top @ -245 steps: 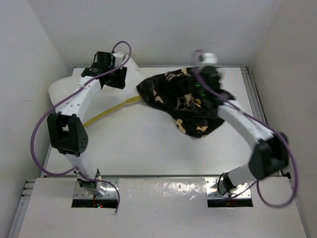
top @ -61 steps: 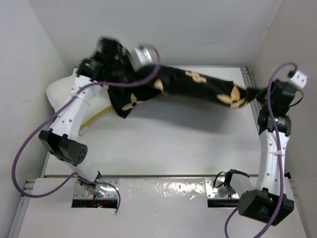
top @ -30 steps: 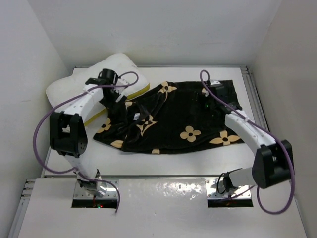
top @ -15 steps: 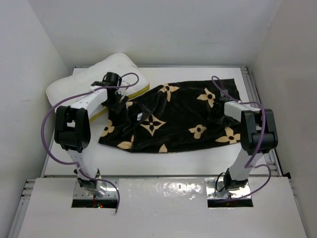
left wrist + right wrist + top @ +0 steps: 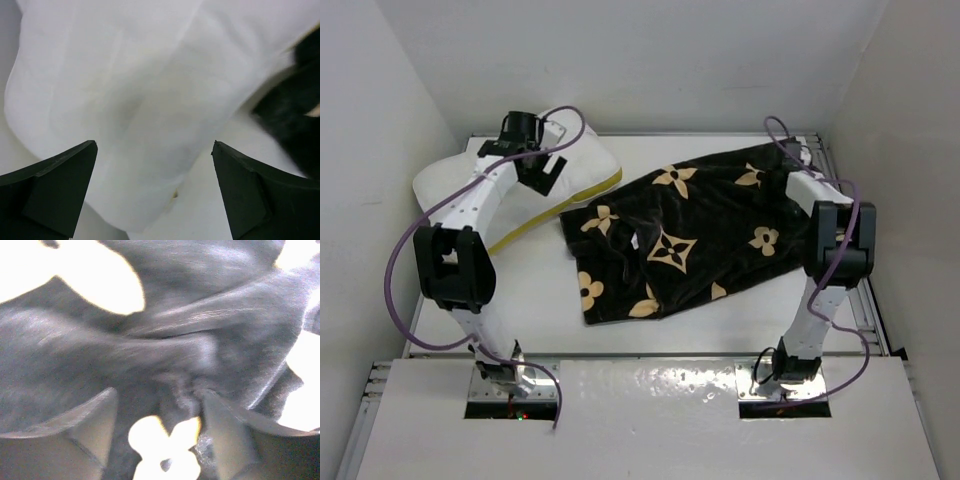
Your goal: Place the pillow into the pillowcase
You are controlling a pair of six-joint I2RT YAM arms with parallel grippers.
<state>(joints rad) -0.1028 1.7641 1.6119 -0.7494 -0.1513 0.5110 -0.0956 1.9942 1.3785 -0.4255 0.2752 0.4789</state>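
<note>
The pillow (image 5: 582, 168) lies at the far left corner of the desk (image 5: 530, 290), outside the pillowcase (image 5: 690, 225). It is white and puffy, with its yellow band (image 5: 575, 200) running along the edge that faces the middle of the desk. The pillowcase is spread nearly flat just to its right. It is black with tan flowers and slants from near the front middle of the desk up to the far right corner. Its near left end is a little rumpled, and its closest corner comes just beside the pillow's yellow edge. From above I cannot tell whether the two touch. The left hand (image 5: 542, 170) hangs over the pillow's top face. In the left wrist view its two dark fingers (image 5: 55, 190) are spread wide with white pillow and bare white desk beneath them and nothing between them, and a patch of black cloth shows at the right edge. The right hand (image 5: 798, 160) is down on the far right corner of the pillowcase. In its wrist view the fingers (image 5: 90, 435) stand partly apart, astride a puckered fold of cloth that does not fill the gap, so no firm hold shows. Each arm trails a purple cable (image 5: 400, 270), and the right arm (image 5: 835, 240) stands folded at the desk's right edge.
</note>
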